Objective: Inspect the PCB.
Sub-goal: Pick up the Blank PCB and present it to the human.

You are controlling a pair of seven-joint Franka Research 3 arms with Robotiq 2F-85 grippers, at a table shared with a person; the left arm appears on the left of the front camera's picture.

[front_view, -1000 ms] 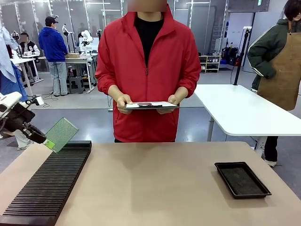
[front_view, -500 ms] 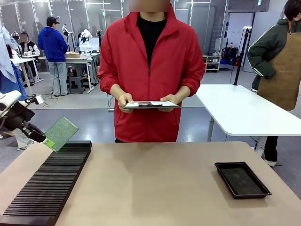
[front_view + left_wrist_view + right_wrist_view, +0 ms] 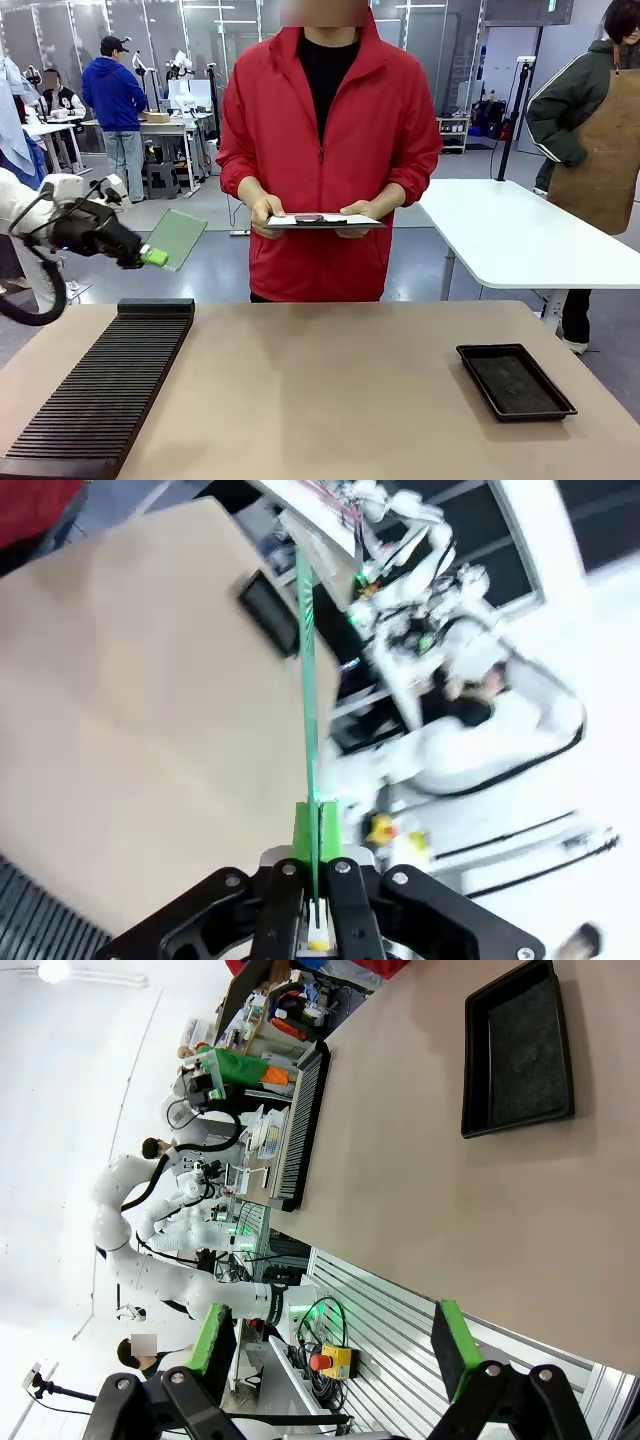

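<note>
The left gripper was clamped on the edge of the green board, holding it in the air beyond the slotted rack; the right gripper stood apart, empty; the board looked thin, light and stiff, probably best pinched by an edge.

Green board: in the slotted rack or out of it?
Out: the left pincer, shut on its edge, holds the green board in the air, clear above the rack.

Bright even overhead light, soft shadows; left wrist view motion-blurred
</note>
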